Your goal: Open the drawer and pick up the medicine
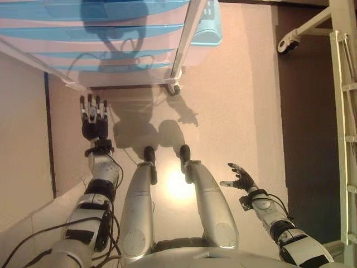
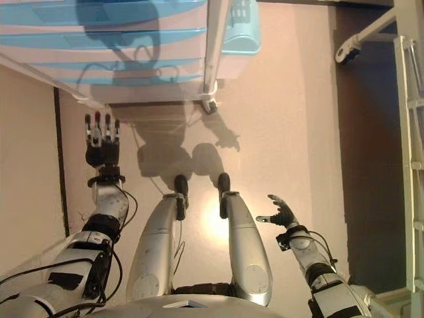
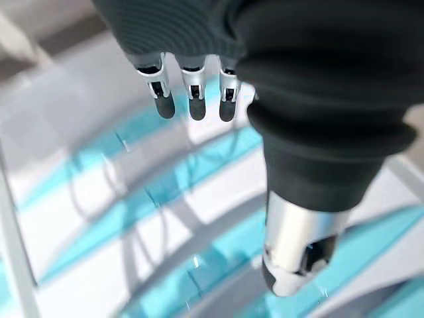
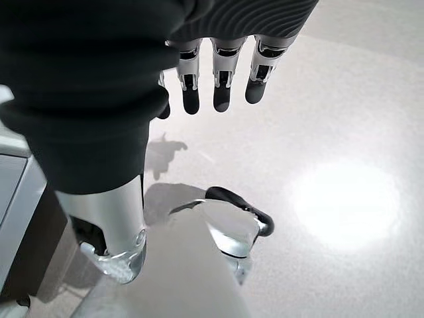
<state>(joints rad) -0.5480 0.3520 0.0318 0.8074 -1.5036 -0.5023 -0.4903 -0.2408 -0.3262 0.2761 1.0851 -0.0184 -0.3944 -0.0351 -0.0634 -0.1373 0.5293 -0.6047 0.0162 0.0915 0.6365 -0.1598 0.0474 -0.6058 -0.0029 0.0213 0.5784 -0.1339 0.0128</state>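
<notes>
A plastic drawer unit (image 1: 111, 44) with white fronts and translucent blue bands stands on castors ahead of me; all its drawers look shut. It also shows in the left wrist view (image 3: 165, 218). No medicine is in view. My left hand (image 1: 93, 117) is raised in front of the unit's lower left corner, fingers straight and open, a little short of the drawers and holding nothing. My right hand (image 1: 240, 178) hangs low at the right over the bare floor, fingers relaxed and open, empty.
A white metal frame post (image 1: 187, 39) runs down the unit's right side to a castor (image 1: 174, 88). A white ladder-like rack (image 1: 346, 139) stands at the far right over a dark floor strip. A pale wall panel (image 1: 22, 145) lies at the left.
</notes>
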